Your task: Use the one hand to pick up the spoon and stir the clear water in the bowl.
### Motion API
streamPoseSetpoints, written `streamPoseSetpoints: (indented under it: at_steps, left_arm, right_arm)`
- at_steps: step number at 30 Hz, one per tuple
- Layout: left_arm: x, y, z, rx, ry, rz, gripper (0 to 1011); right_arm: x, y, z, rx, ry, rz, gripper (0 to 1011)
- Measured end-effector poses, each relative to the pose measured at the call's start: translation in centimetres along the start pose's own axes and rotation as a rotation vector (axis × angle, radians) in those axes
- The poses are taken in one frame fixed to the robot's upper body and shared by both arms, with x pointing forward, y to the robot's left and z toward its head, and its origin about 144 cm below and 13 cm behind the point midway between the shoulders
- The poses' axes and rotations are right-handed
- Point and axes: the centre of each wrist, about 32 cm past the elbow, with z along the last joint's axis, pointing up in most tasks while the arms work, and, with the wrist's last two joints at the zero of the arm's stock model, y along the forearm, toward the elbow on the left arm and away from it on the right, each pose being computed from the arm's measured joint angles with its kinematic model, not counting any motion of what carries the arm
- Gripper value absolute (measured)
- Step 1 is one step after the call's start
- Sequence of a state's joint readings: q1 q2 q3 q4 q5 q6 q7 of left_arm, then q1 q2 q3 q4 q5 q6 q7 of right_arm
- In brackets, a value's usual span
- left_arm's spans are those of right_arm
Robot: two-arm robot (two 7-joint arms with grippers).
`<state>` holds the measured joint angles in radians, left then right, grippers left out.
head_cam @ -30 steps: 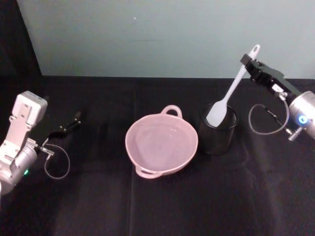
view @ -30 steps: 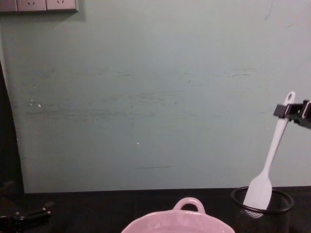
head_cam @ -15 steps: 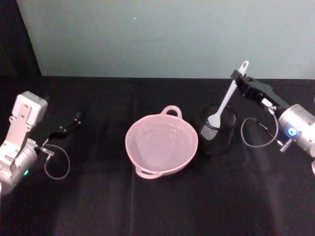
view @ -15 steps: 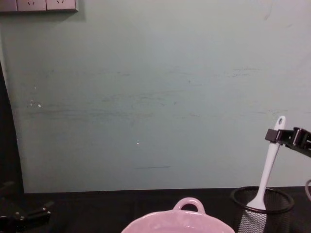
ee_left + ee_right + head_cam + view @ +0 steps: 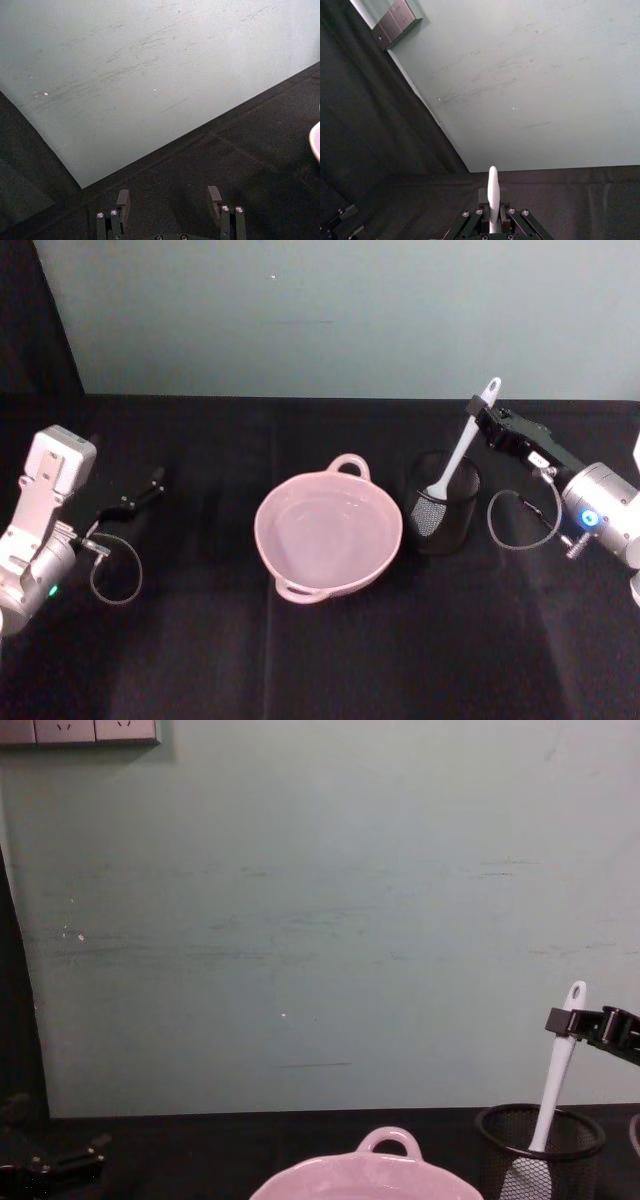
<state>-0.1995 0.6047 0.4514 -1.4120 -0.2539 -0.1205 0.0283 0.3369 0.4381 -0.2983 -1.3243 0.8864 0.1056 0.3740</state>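
The right hand (image 5: 481, 420) was clamped on the spoon (image 5: 455, 461). Its blade sat inside the mesh cup (image 5: 443, 508) beside the bowl (image 5: 328, 533). The left hand (image 5: 150, 485) sat parked, jaws apart

I see a black wire-mesh cup (image 5: 443, 503) standing upright on the black tablecloth (image 5: 300, 660), right of centre. Behind the table I have a pale green wall (image 5: 320, 920), scuffed in places, with a strip of wall sockets (image 5: 80, 731) at its upper left corner.
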Motion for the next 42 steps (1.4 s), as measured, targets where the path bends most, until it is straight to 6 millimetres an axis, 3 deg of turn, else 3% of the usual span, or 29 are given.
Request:
streamPoseSetpoints:
  at_steps: [26, 37, 42]
  left_arm:
    - [0.0, 0.0, 0.0, 0.0, 0.0, 0.0, 1011]
    - [0.0, 0.0, 0.0, 0.0, 0.0, 0.0, 1011]
    - [0.0, 0.0, 0.0, 0.0, 0.0, 0.0, 1011]
  right_arm:
    - [0.02, -0.07, -0.64, -0.024, 0.004, -0.001, 118]
    - [0.03, -0.06, -0.62, -0.024, 0.004, -0.002, 421]
    - [0.03, -0.06, -0.61, -0.023, 0.004, -0.002, 609]
